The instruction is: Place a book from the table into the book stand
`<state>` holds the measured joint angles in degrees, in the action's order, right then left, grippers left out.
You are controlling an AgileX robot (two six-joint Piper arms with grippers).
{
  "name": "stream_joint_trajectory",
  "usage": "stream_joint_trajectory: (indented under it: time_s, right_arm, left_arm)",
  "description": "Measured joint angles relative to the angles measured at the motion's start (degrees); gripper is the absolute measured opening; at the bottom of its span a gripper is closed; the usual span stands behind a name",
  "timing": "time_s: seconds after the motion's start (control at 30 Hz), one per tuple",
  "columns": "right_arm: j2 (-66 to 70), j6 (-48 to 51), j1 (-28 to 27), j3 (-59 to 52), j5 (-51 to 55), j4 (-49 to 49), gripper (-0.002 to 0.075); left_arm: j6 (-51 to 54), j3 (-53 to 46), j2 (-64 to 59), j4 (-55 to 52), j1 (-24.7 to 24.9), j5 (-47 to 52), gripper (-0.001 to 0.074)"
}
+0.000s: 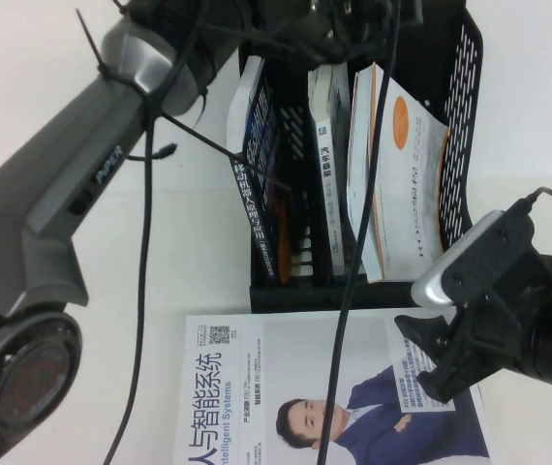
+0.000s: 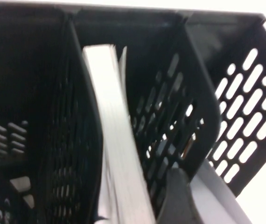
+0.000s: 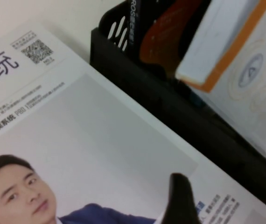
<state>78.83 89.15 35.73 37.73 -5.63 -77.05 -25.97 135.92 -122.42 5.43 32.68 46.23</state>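
Observation:
The book (image 1: pixel 404 184), white and grey with an orange border, stands leaning in the right slot of the black book stand (image 1: pixel 460 87). Its orange-edged corner (image 3: pixel 245 60) shows in the right wrist view. My right gripper (image 1: pixel 441 354) hangs open just in front of the stand, clear of the book, with one finger (image 3: pixel 179 200) over a flat white book. My left gripper (image 1: pixel 339 34) reaches over the stand's top. One of its fingers (image 2: pixel 175 196) sits beside the book's pale edge (image 2: pixel 217 196), nothing pinched.
A white book picturing a man in a blue suit (image 1: pixel 353 397) lies flat before the stand. A dark-spined book (image 1: pixel 261 184) fills the left slot and a white one (image 1: pixel 329 145) the middle. A black cable (image 1: pixel 353 252) hangs across the stand. The white table (image 1: pixel 537 116) surrounds everything.

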Motion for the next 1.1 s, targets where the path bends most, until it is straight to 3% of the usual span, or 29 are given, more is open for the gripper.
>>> stream_joint_trajectory:
  time_s: [0.33, 0.47, 0.53, 0.67, 0.83, 1.1]
  right_arm:
    - [5.4, -0.7, 4.6, 4.5, -5.4, 0.9, 0.0457]
    - [8.1, -5.9, 5.6, 6.5, -9.5, 2.4, 0.0454]
    - [9.1, -10.0, 5.7, 6.7, -11.6, 4.2, 0.0417]
    - [9.6, -16.0, 5.7, 6.7, -15.5, 6.1, 0.0238]
    - [9.6, -20.3, 5.7, 6.7, -20.5, 8.7, 0.0193]
    - [9.6, -27.5, 5.7, 6.7, -25.4, 10.0, 0.0171]
  left_arm:
    - [0.1, 0.0, 1.1, 0.0, 0.0, 0.1, 0.0434]
    - [0.1, 0.0, 1.1, 0.0, 0.0, 0.1, 0.0434]
    - [0.1, 0.0, 1.1, 0.0, 0.0, 0.3, 0.0434]
    - [0.2, 0.0, 1.3, 0.0, 0.0, 0.5, 0.0434]
    - [1.1, 0.0, 3.0, -1.3, 0.0, 0.5, 0.0425]
    - [2.6, 0.0, 8.3, -4.5, 0.0, 2.3, 0.0289]
